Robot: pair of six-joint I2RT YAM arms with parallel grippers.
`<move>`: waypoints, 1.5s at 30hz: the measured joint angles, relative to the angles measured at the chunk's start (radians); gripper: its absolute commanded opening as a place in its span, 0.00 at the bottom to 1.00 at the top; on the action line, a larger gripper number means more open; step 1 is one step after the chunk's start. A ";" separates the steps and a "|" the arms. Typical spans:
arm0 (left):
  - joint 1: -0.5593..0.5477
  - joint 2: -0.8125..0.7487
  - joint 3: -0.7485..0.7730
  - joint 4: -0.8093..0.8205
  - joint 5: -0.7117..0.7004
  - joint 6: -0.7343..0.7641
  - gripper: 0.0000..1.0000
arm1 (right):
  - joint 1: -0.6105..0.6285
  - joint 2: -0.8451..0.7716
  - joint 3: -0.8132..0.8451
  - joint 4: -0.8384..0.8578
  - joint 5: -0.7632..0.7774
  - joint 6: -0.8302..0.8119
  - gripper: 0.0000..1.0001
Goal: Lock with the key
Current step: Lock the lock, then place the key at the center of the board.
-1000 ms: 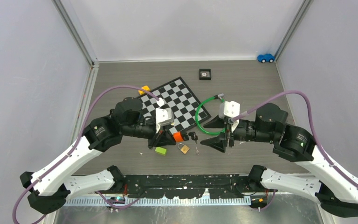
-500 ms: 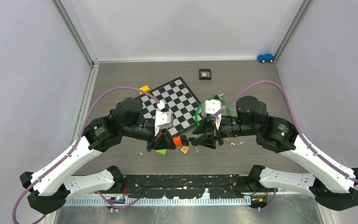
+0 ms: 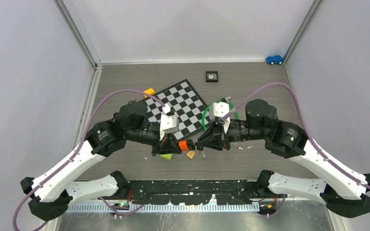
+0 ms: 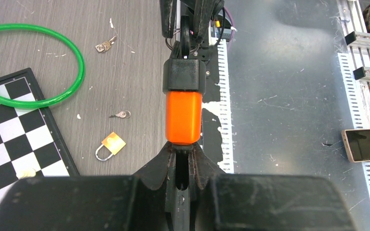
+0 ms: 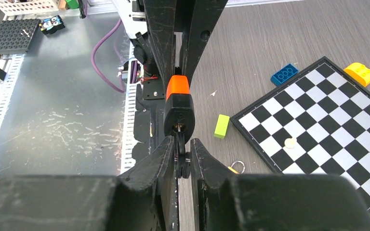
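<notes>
Pinched tight in the left gripper (image 4: 183,153) by its shackle and held level above the near edge of the table (image 4: 125,72): the orange-and-black padlock (image 4: 183,115). Black keyhole end turned squarely toward the opposite arm, presumably to offer a straight line in. Seated in that keyhole, the key (image 5: 182,161), its head flanked by the right gripper (image 5: 182,147), jaws set narrow on either side (actual contact with the head too close to call). Judged to be the start of the turning step: bracing the lock body with one claw, twisting with the other. Lying on the wood beneath, apparently mere clutter: a small brass padlock (image 4: 111,146), a loose key (image 4: 105,45), a green ring (image 4: 53,98), a chessboard (image 5: 318,120) and a lime block (image 5: 221,126). Worth securing next: a firm pinch on the key's head before any twist, to avoid slipping off.
</notes>
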 measured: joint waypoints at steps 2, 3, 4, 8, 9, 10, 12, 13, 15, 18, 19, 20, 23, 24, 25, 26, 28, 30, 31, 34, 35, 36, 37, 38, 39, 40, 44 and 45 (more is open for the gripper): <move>0.000 0.000 0.000 0.000 0.000 0.000 0.00 | 0.000 0.000 -0.006 0.000 0.000 0.000 0.25; 0.000 0.000 0.000 0.000 0.000 0.000 0.00 | 0.000 0.000 -0.010 0.000 0.000 0.000 0.24; 0.000 0.000 0.000 0.000 0.000 0.000 0.00 | 0.000 0.000 -0.013 0.000 0.000 0.000 0.23; 0.000 0.000 0.000 -0.002 -0.001 0.000 0.00 | -0.001 0.000 -0.021 0.001 -0.001 0.002 0.05; 0.000 0.000 0.000 -0.002 -0.002 0.000 0.00 | -0.001 0.000 -0.021 0.002 -0.003 0.003 0.01; 0.000 0.000 0.000 -0.002 -0.001 0.000 0.00 | -0.001 0.000 -0.021 0.002 -0.003 0.001 0.00; 0.000 0.000 0.000 -0.003 -0.002 0.000 0.00 | -0.001 0.000 -0.021 0.003 -0.004 0.004 0.00; 0.000 0.000 0.000 -0.003 -0.002 0.000 0.00 | -0.001 0.000 -0.021 0.003 -0.004 0.004 0.00; 0.000 0.000 0.000 -0.002 -0.004 0.000 0.00 | -0.004 -0.002 -0.023 0.005 -0.004 0.004 0.00; 0.000 0.000 0.000 0.000 -0.009 0.002 0.00 | -0.006 -0.014 -0.033 0.011 0.002 0.004 0.00; 0.000 0.000 0.000 0.002 -0.010 0.003 0.00 | -0.006 -0.021 -0.038 0.014 0.004 0.004 0.01; -0.001 0.000 0.000 0.003 -0.010 0.004 0.00 | -0.007 -0.027 -0.042 0.015 0.008 0.004 0.00; -0.004 0.000 0.000 0.014 -0.010 0.005 0.00 | -0.008 -0.040 -0.045 0.014 0.013 0.004 0.00; -0.005 0.000 0.000 0.019 -0.010 0.008 0.00 | -0.008 -0.043 -0.045 0.014 0.015 0.004 0.00; -0.005 0.000 0.000 0.025 -0.010 0.009 0.00 | -0.008 -0.047 -0.045 0.012 0.019 0.004 0.00; -0.005 0.000 0.000 0.027 -0.010 0.011 0.00 | -0.010 -0.051 -0.045 0.010 0.021 0.004 0.00; -0.005 0.000 0.000 0.018 -0.012 0.017 0.00 | -0.015 -0.064 -0.045 -0.009 0.029 0.004 0.00; -0.005 0.000 0.000 0.002 -0.015 0.023 0.00 | -0.021 -0.085 -0.045 -0.035 0.040 0.003 0.00; -0.004 0.000 0.000 -0.005 -0.016 0.024 0.00 | -0.022 -0.095 -0.045 -0.046 0.049 0.003 0.00; -0.004 0.000 0.000 -0.021 -0.017 0.027 0.00 | -0.027 -0.122 -0.045 -0.084 0.073 0.000 0.00; -0.004 0.000 0.000 -0.024 -0.018 0.027 0.00 | -0.029 -0.129 -0.045 -0.093 0.083 0.000 0.00; -0.004 0.000 0.000 -0.026 -0.019 0.028 0.00 | -0.029 -0.134 -0.045 -0.100 0.090 0.000 0.01; -0.004 0.000 0.000 -0.029 -0.022 0.029 0.00 | -0.030 -0.139 -0.045 -0.108 0.098 0.000 0.00; -0.004 0.000 0.000 -0.032 -0.027 0.030 0.00 | -0.031 -0.144 -0.045 -0.115 0.109 0.001 0.00; -0.004 0.000 -0.001 -0.033 -0.032 0.030 0.00 | -0.031 -0.148 -0.047 -0.120 0.126 0.004 0.00; -0.004 0.000 -0.003 -0.032 -0.039 0.027 0.00 | -0.031 -0.152 -0.050 -0.122 0.145 0.008 0.01; -0.004 -0.002 -0.059 0.000 -0.124 -0.023 0.00 | -0.031 -0.182 -0.128 -0.111 0.307 0.064 0.00; -0.004 0.000 -0.077 0.010 -0.146 -0.040 0.00 | -0.031 -0.190 -0.151 -0.107 0.346 0.084 0.00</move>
